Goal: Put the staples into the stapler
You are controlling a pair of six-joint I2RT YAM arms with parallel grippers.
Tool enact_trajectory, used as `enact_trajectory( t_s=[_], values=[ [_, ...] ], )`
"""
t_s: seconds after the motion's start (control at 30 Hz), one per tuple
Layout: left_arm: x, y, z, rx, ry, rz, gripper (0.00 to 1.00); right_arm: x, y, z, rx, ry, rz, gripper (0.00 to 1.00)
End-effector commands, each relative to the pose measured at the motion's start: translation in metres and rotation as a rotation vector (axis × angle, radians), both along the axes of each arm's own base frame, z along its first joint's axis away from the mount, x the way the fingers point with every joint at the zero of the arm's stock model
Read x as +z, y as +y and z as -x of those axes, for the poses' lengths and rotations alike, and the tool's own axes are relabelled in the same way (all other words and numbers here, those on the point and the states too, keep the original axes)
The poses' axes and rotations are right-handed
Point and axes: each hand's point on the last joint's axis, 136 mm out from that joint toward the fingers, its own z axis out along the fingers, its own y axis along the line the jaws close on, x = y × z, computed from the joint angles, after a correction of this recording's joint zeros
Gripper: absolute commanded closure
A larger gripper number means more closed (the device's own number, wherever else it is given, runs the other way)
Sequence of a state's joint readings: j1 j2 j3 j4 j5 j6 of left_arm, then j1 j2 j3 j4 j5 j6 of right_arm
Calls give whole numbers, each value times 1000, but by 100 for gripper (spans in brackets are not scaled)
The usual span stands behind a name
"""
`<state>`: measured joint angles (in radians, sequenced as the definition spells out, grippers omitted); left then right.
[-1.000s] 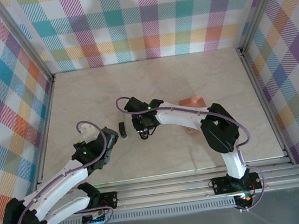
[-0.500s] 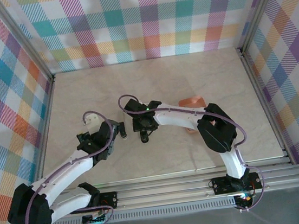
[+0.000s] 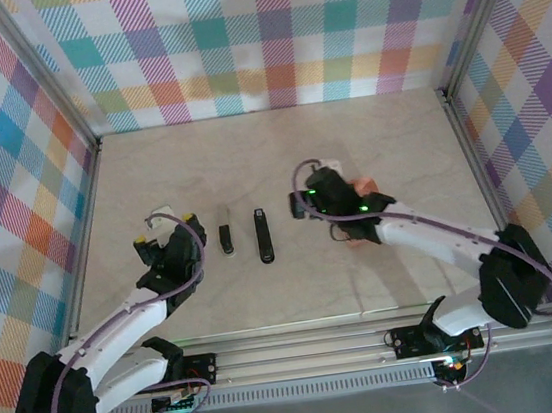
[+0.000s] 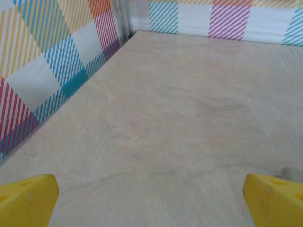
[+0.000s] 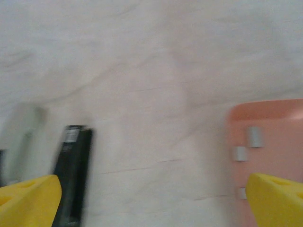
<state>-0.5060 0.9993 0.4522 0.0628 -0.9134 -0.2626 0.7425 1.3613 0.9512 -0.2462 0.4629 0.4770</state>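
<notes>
While moving with left hand and right hand both spread wide and empty, can't call any loading done. Looks past the very start: stapler flat on the counter mid-field, shorter dark piece just beside (magazine? can't tell). Staples loose in the pink tray, near right hand. Left to do: pick, insert, close.

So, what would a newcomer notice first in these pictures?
Bright plaid walls enclose the pale table. At its middle lie a long black stapler piece and a shorter one, side by side. Right of them, a pink tray holds small grey staples.
</notes>
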Motion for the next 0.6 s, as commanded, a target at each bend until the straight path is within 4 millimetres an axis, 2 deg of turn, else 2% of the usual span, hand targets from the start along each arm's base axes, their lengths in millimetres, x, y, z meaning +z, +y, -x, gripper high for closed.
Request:
enact_trajectory(
  t_s=[0.0,0.1,0.3,0.33,0.43,0.57],
  values=[
    [14,7,-17,7,-98,15,0,1,-38,-11,40,-108,97,1],
    [5,12,-33,-31,-55,-25,0,-3,-80,-12,0,-162,113,1],
    [-31,23,-50,-105,-67,25,0,-8,-154,0,-141,-279,123,1],
    [-37,23,-51,-124,-85,35,0,-9,-162,3,-161,-287,108,1],
    [-35,19,-62,-184,-116,10,0,-14,-177,9,-183,-324,88,1],
    [-65,12,-71,-252,-94,40,0,-21,-180,4,-140,-399,126,1]
  ],
)
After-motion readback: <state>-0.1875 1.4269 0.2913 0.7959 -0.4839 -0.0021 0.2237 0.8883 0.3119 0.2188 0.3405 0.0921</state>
